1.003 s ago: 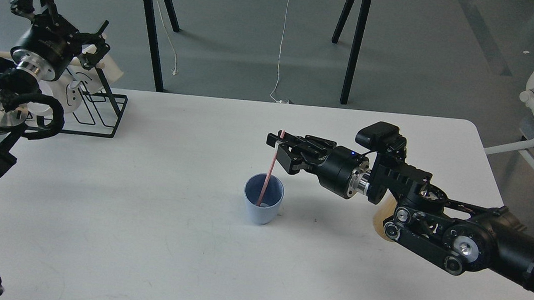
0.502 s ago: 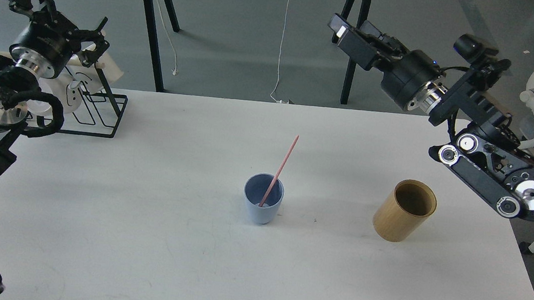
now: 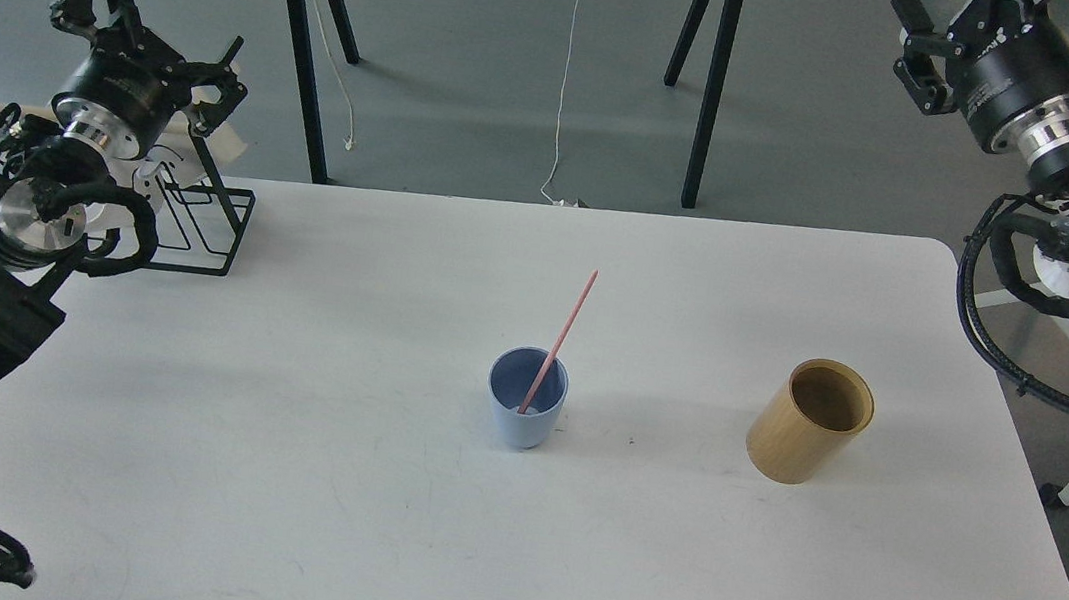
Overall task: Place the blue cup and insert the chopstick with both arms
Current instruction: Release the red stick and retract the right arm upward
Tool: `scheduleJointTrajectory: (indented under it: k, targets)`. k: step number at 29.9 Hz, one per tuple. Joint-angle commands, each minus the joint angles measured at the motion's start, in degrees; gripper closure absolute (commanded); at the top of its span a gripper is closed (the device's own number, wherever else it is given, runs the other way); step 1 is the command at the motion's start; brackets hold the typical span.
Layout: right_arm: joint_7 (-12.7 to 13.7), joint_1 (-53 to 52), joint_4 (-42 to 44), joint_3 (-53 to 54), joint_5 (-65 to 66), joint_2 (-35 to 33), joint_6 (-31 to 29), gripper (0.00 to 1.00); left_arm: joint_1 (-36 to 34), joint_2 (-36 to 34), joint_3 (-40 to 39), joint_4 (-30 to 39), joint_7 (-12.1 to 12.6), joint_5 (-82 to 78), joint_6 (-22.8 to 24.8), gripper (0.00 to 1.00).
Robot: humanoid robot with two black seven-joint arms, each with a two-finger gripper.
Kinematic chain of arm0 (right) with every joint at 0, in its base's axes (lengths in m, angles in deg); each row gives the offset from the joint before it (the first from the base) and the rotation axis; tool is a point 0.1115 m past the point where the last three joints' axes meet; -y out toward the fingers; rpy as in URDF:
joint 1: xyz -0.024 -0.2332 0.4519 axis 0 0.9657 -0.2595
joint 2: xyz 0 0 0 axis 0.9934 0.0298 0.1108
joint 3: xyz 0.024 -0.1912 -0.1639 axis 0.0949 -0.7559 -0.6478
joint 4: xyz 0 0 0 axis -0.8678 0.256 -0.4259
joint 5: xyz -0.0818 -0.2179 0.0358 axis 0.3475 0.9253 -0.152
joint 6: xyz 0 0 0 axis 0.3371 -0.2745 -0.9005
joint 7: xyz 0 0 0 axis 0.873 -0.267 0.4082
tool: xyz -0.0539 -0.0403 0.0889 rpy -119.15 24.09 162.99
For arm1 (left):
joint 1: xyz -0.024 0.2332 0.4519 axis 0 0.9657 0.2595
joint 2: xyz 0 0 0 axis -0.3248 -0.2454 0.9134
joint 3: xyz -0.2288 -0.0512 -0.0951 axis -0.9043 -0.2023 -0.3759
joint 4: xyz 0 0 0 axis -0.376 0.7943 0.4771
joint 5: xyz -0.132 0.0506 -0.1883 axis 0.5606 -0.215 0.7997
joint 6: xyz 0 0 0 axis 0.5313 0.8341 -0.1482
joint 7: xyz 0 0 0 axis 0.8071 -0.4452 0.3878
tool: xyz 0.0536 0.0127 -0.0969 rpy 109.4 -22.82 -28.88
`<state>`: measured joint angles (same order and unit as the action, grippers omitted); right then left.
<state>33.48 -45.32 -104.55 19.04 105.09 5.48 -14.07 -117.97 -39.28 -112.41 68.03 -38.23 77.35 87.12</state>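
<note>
two arms hang well back from the white table [image 3: 293,474], one at each far corner. the blue cup [image 3: 525,410] stands upright near the table's middle with the pink chopstick [image 3: 560,340] leaning in it, top tilted up to the right. a tan wooden cylinder [image 3: 810,421] stands to its right, well apart. a black wire rack [image 3: 201,227] sits at the far left edge. the left gripper [image 3: 139,18] is spread wide and holds nothing; the right gripper [image 3: 927,38] — small and dark — cannot be read.
</note>
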Motion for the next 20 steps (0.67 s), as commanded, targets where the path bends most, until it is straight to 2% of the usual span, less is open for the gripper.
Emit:
scheduleJointTrajectory:
  k: [1,3,7,11,16,20]
  targets:
    - [0.01,1.10,5.72,0.25,-11.69,0.23,-10.66,0.00,-0.19,0.80,-0.07,0.01,-0.09,0.03,0.00,0.00]
    - [-0.08,1.72,8.27,0.51,-14.77,0.67,-14.25,0.00,-0.54,1.15,-0.25,-0.08,-0.09,0.12,0.00,0.00]
    - [0.18,2.07,14.60,1.12,-19.26,5.32,-14.25,0.00,-0.81,1.24,-0.42,-0.87,-1.41,0.12,0.00,0.00]
    - [0.53,3.13,20.23,2.26,-22.25,9.54,-14.25,0.00,-2.21,2.82,-0.42,-2.62,-1.59,0.12,0.00,0.00]
    - [0.71,3.74,21.21,2.10,-22.34,10.51,-14.25,0.00,-2.48,3.44,-0.51,-3.07,-2.02,0.12,0.00,0.00]
    - [0.62,4.27,21.20,2.35,-22.34,10.51,-14.25,0.00,-2.48,3.44,-0.60,-3.07,-3.95,0.21,0.00,0.00]
